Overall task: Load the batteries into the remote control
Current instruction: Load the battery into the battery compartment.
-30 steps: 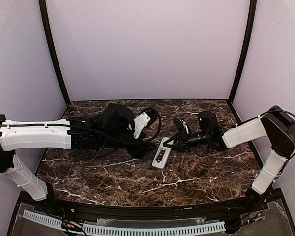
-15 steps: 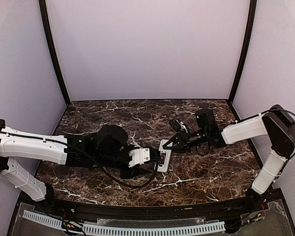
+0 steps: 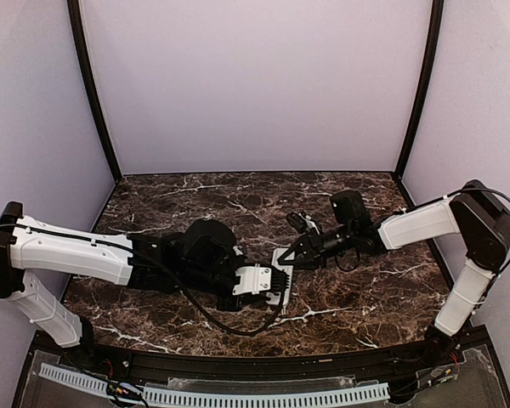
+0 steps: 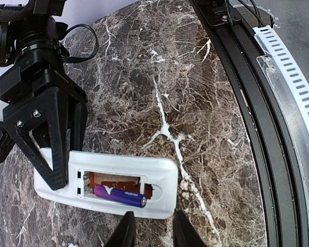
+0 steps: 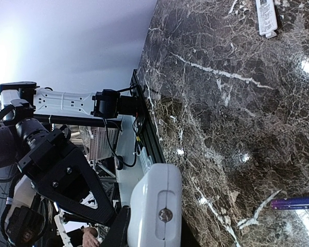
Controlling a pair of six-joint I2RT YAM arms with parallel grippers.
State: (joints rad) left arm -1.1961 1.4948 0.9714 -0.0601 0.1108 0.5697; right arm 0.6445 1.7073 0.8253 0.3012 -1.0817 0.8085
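remote (image 4: 159, 170) is held up above the desk (image 4: 185, 92) in my right gripper, back toward the left wrist camera, bay (image 4: 113, 181) open. one purple battery (image 4: 121, 195) is seated in the bay slot on the 6 o'clock side in the left wrist view, with brown board showing in the slot above it. my right fingers (image 4: 55, 172) are closed on the remote, gripping its 9 o'clock end in that view; from the top camera that's its 12 o'clock end. my left fingers (image 4: 124, 231) sit just off the remote's 6 o'clock edge with a narrow gap and nothing between them; can't tell if they touch the casing. second battery (image 5: 292, 203) lies loose on the desk at 4 o'clock in the right wrist view, well apart from a white oblong piece (image 5: 266, 18) at 1 o'clock
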